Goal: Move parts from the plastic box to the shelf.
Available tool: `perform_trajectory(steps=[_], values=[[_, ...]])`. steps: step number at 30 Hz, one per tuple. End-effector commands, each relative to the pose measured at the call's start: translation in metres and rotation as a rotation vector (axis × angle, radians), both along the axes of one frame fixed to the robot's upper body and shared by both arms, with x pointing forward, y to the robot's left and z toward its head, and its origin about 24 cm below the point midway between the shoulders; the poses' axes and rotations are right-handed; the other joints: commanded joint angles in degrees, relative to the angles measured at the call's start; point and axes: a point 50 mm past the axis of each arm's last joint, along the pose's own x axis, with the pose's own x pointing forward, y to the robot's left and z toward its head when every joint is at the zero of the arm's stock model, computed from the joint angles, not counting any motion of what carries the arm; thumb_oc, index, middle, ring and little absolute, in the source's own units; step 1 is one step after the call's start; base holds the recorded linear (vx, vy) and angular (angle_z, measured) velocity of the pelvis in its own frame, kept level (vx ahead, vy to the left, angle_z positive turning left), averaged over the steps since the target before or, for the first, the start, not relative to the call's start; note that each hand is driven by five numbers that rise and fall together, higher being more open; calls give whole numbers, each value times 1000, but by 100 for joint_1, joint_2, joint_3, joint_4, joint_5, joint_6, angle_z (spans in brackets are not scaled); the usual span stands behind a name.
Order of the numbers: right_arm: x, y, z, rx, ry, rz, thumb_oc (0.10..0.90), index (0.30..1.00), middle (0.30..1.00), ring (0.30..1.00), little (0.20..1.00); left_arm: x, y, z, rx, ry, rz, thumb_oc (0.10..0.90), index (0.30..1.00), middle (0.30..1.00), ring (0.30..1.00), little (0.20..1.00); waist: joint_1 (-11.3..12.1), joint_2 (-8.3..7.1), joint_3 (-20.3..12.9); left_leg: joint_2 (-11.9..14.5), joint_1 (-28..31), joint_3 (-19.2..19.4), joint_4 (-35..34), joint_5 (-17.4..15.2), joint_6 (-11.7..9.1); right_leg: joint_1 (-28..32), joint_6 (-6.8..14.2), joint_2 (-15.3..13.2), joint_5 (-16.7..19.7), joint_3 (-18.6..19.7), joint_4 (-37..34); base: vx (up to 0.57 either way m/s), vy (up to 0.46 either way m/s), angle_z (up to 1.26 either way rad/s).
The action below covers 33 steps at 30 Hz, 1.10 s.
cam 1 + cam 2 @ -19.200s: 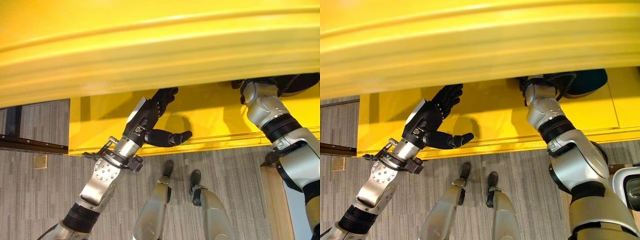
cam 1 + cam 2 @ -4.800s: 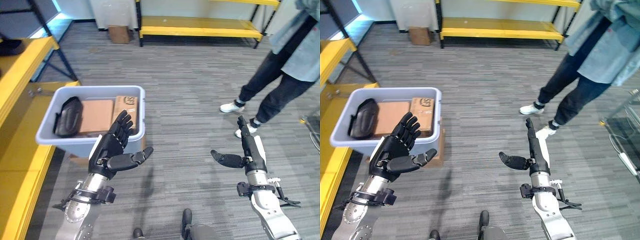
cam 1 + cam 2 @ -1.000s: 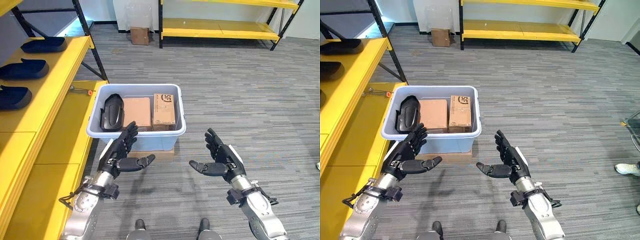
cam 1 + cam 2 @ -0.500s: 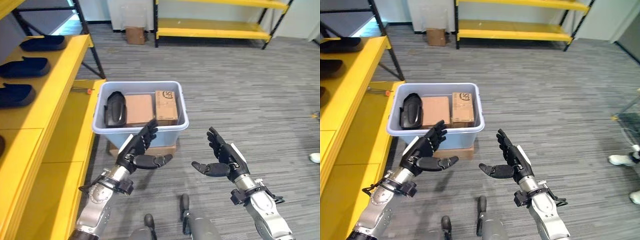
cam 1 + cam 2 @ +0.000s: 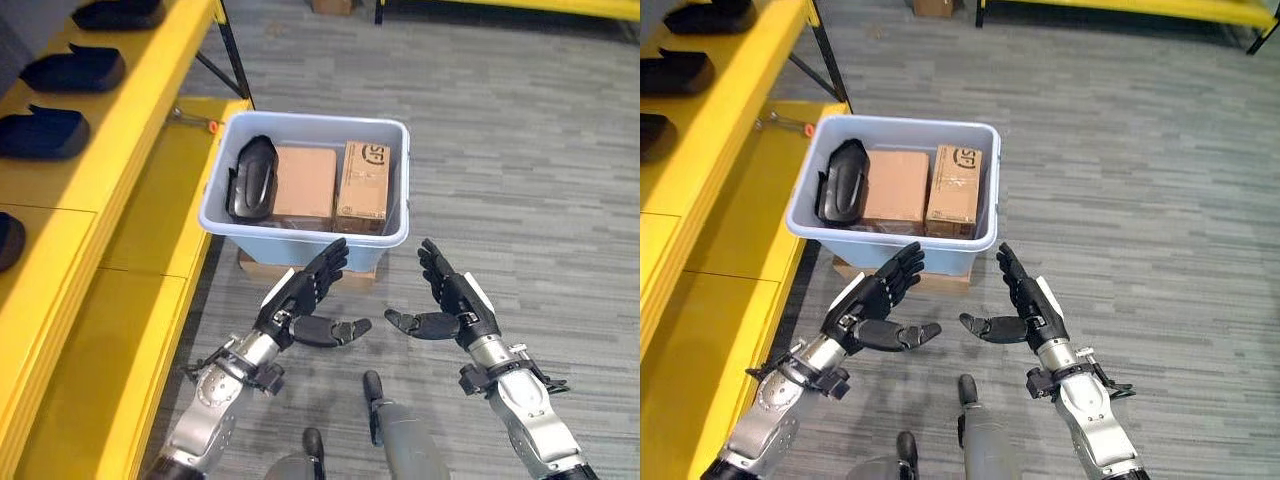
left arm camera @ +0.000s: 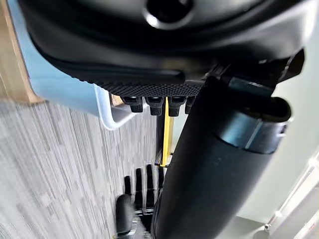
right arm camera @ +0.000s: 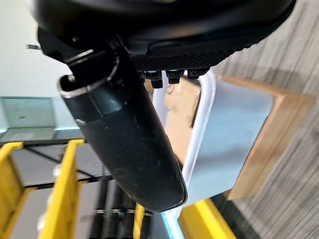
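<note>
The pale blue plastic box (image 5: 301, 236) stands on the floor beside the yellow shelf (image 5: 130, 130). Inside it lie a black part (image 5: 250, 178) at the shelf end and two brown cartons (image 5: 303, 184), (image 5: 363, 180). My left hand (image 5: 298, 301) hovers open just before the box's front wall, thumb pointing inward. My right hand (image 5: 455, 305) is open too, a little right of the box's front corner, palm facing the left hand. Neither holds anything. The right wrist view shows the box rim (image 7: 205, 112) past the straight fingers.
Several black parts (image 5: 42, 133) rest on the shelf's upper level. Its lower yellow board (image 5: 90, 380) runs along my left, with a small orange-tipped tool (image 5: 203, 123) on it. A flat brown slab (image 5: 262, 266) lies under the box. Grey carpet (image 5: 520, 150) spreads to the right.
The view has tipped down and drawn nearer the box. Both hands are open and empty, now closer to the box's front wall and to each other.
</note>
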Motion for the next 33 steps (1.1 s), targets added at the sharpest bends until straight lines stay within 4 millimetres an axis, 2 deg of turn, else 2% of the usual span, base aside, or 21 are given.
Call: perform_trajectory(steps=[1,4,5,6,7,9,10,12,13,14,15,16,17,18,19,20,21,22,27,31,33], values=[[5,1,47,9,-278,31,900,1000,1000,1000,1000,0,-6,62,-154,-340,-21,900,1000,1000,1000,1000,-198,205,-179,71,916,504,-162,-298,316,-284,238,-43,-88,-150,-58,165,-199,28],[1,-3,46,3,-279,27,900,1000,1000,1000,1000,2,-3,66,-174,-361,41,900,1000,1000,1000,1000,-306,300,-267,117,1021,770,229,-85,192,-185,135,-49,-221,-397,-96,148,-206,25],[1,-5,45,9,-272,14,900,1000,1000,1000,1000,3,0,67,-198,-359,67,900,1000,1000,1000,1000,-343,439,-368,191,1084,1011,656,329,-19,7,66,14,-415,-610,-212,144,-178,29],[0,-5,45,12,-270,11,900,1000,1000,1000,1000,4,0,67,-203,-360,75,900,1000,1000,1000,1000,-351,459,-384,205,1067,1044,741,405,-59,59,36,30,-433,-651,-258,175,-328,39],[0,-4,42,12,-256,10,900,1000,1000,1000,1000,4,5,67,-202,-362,131,900,1000,1000,1000,1000,-287,399,-467,45,612,1029,1458,752,-70,362,-113,57,-370,-671,-585,103,-283,53],[-1,-3,39,13,-251,15,900,1000,1000,1000,1000,5,10,66,-195,-362,176,900,1000,1000,1000,1000,-219,354,-493,-57,305,957,1750,673,-18,519,-131,62,-369,-651,-716,122,-222,31],[-2,0,34,25,-231,12,900,1000,1000,1000,1000,5,16,64,-197,-356,230,900,1000,1000,1000,1000,-97,325,-547,-284,70,824,1649,468,125,660,-76,73,-373,-619,-777,158,-120,-9],[-1,4,31,31,-218,13,900,1000,1000,1000,1000,2,26,61,-163,-359,292,900,1000,1000,1000,1000,37,277,-599,-391,-60,756,1163,213,313,795,-25,86,-380,-523,-770,190,-73,-2],[-1,4,31,32,-217,14,900,1000,1000,1000,1000,2,27,61,-161,-359,299,900,1000,1000,1000,1000,47,270,-597,-394,-55,759,1127,195,326,808,-21,85,-384,-512,-764,207,-19,-1],[1,7,30,40,-204,20,900,1000,1000,1000,1000,-1,39,57,-160,-344,347,900,1000,1000,1000,1000,155,231,-628,-289,-73,756,603,173,337,984,7,81,-446,-469,-752,202,7,-6],[3,10,29,35,-203,25,900,1000,1000,1000,1000,-2,44,53,-142,-321,367,900,1000,1000,1000,1000,243,220,-634,-175,-157,698,328,339,253,1160,9,95,-523,-412,-778,197,8,-9],[3,10,29,35,-204,26,900,1000,1000,1000,1000,-2,45,52,-137,-318,370,900,1000,1000,1000,1000,254,212,-640,-169,-172,695,288,376,245,1169,8,94,-515,-401,-794,211,46,-22],[4,12,28,32,-191,37,900,1000,1000,1000,1000,-3,52,45,-110,-282,405,900,1000,1000,1000,1000,382,186,-638,26,-371,600,-42,617,96,1415,10,96,-634,-306,-857,155,43,-32],[4,12,28,32,-188,36,900,1000,1000,1000,1000,-4,54,44,-112,-279,410,900,1000,1000,1000,1000,402,176,-633,59,-390,588,-107,663,66,1466,8,93,-658,-293,-873,284,91,-42],[5,13,27,24,-177,42,900,1000,1000,1000,1000,-6,61,40,-121,-272,435,900,1000,1000,1000,1000,500,121,-607,403,-582,417,-368,1007,-77,1695,-27,75,-806,-183,-876,203,72,-43],[5,13,27,20,-173,45,900,1000,1000,1000,1000,-7,63,40,-119,-276,442,900,1000,1000,1000,1000,521,105,-597,504,-614,364,-436,1093,-108,1739,-42,70,-853,-150,-859,324,120,-51],[4,12,24,13,-155,53,900,1000,1000,1000,1000,-10,68,38,-121,-280,453,900,1000,1000,1000,1000,562,63,-558,868,-653,205,-653,1353,-195,1848,-91,42,-1017,-62,-741,276,108,-47],[4,12,23,12,-145,59,900,1000,1000,1000,1000,-11,70,38,-132,-277,459,900,1000,1000,1000,1000,569,44,-531,1039,-632,150,-759,1439,-222,1882,-101,20,-1092,-25,-657,314,143,-33],[-3,4,18,-1,-101,96,900,1000,1000,1000,1000,-12,72,34,-124,-277,479,900,1000,1000,1000,1000,439,-22,-385,1605,-638,27,-1173,1378,-330,1899,-125,-49,-1514,191,40,287,164,-30],[-11,-7,13,-7,-71,86,900,1000,1000,1000,1000,-9,70,30,-124,-256,469,900,1000,1000,1000,1000,318,19,-357,1591,-556,14,-1173,1354,-372,1857,-114,-24,-1805,269,531,417,244,-10],[-17,-13,9,-7,-47,66,900,1000,1000,1000,1000,-9,69,29,-106,-243,450,900,1000,1000,1000,1000,331,50,-349,1448,-430,-66,-999,1329,-406,1846,-111,-2,-1968,305,800,508,290,-36]])
